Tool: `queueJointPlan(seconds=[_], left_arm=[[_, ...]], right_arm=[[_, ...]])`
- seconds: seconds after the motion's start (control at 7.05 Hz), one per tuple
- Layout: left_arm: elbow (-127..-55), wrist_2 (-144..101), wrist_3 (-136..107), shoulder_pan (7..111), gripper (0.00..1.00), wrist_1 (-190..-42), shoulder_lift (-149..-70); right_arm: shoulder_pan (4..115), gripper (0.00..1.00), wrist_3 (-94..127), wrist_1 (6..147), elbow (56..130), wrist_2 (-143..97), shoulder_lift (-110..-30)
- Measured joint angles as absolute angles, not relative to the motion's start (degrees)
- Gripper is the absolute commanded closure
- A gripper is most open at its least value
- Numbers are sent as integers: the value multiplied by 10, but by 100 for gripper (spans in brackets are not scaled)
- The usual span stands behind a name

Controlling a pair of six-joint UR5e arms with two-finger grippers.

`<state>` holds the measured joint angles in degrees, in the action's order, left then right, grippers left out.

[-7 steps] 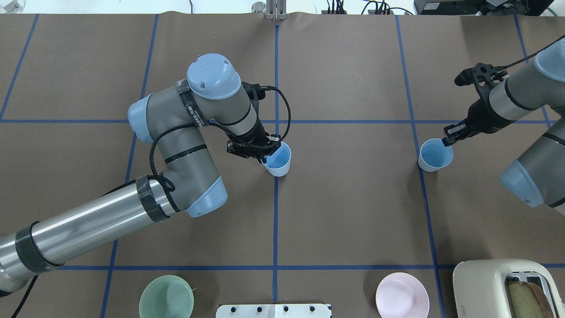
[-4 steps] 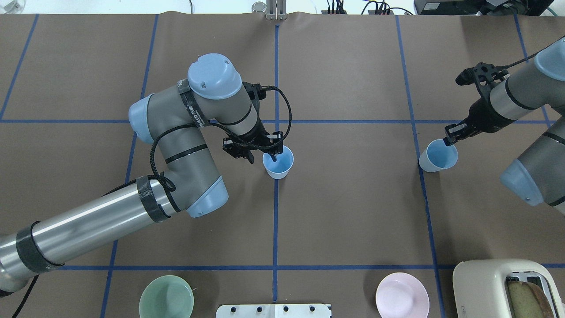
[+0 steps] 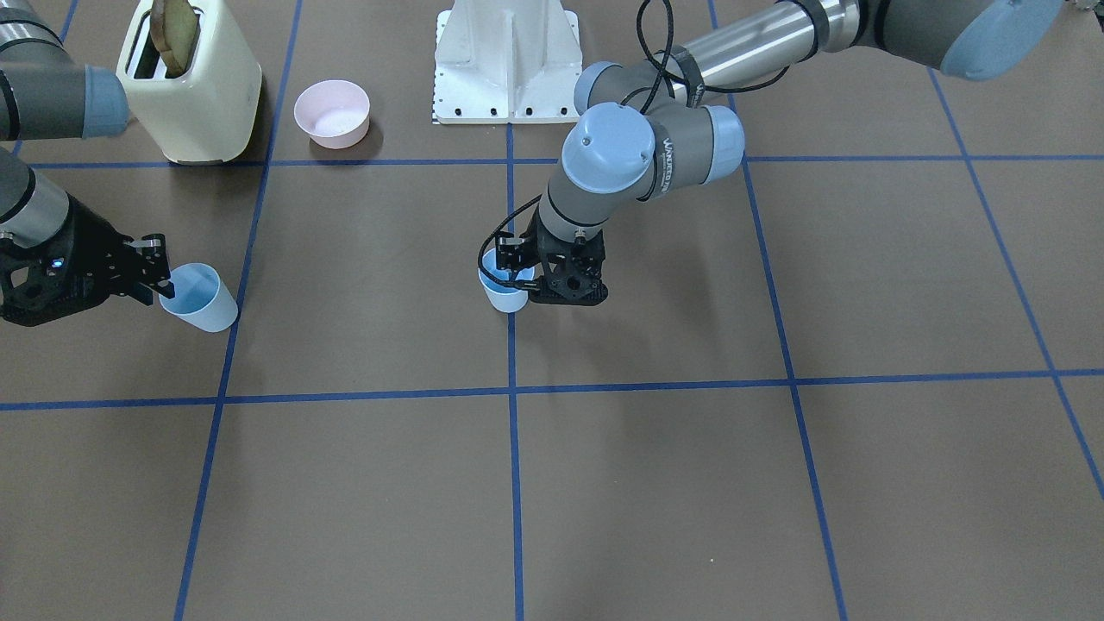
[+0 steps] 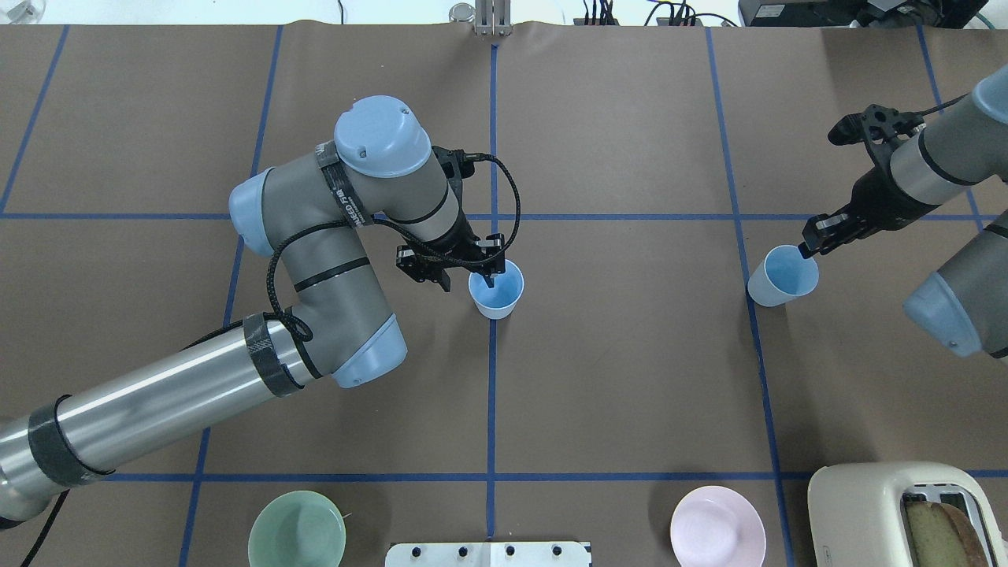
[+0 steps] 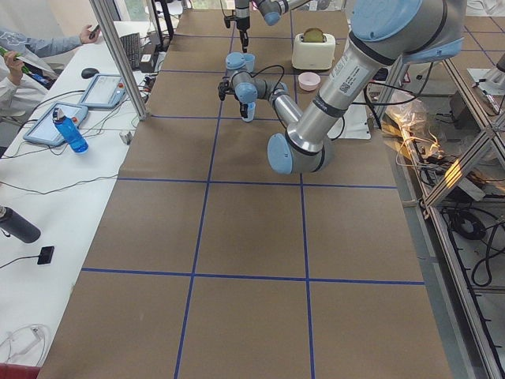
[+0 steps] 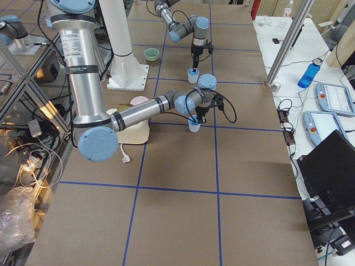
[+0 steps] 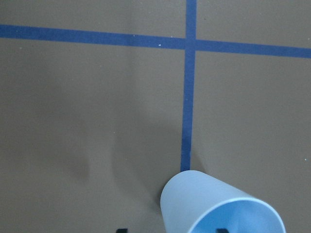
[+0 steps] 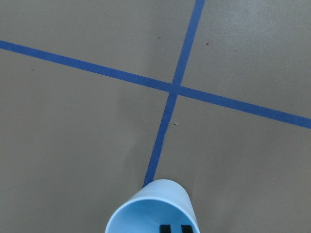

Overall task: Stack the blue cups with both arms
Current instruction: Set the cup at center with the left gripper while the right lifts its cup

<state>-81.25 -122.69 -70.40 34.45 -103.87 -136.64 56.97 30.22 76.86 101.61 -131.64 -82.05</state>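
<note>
One blue cup (image 4: 496,290) stands upright on the centre tape line; it also shows in the front view (image 3: 503,293) and the left wrist view (image 7: 218,208). My left gripper (image 4: 465,277) is open over its left rim, one finger inside the cup and one outside. The second blue cup (image 4: 783,276) stands upright at the right, also seen in the front view (image 3: 200,297). My right gripper (image 4: 805,250) is opening at its far rim; the right wrist view shows the fingertips (image 8: 165,228) close together at the rim of this cup (image 8: 146,213).
A pale green bowl (image 4: 297,529) and a pink bowl (image 4: 717,526) sit at the near edge either side of the white base (image 4: 488,554). A cream toaster (image 4: 906,512) with bread stands at the near right. Blue tape lines grid the brown table.
My left gripper opened and let go of the centre cup, which now stands upright. My right gripper moved slightly right and back, and its cup came to stand upright.
</note>
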Motion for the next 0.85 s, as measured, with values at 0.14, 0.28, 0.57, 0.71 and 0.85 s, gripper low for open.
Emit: queueJointPlan(seconds=[0.14, 0.28, 0.57, 0.71, 0.85], left_arm=[[-814, -1227, -704, 345, 32, -1038, -1366], [-814, -1227, -704, 345, 32, -1038, -1366], [-815, -1227, -704, 345, 32, -1039, -1365], [-815, -1227, -703, 345, 33, -1038, -1364], [-815, -1227, -703, 346, 33, -1039, -1364]], right_arm=[[569, 24, 292, 770, 1012, -1314, -823], [568, 24, 287, 771, 1008, -1312, -823], [560, 25, 285, 769, 1000, -1304, -823], [555, 30, 286, 767, 995, -1300, -822], [552, 42, 287, 766, 992, -1296, -822]])
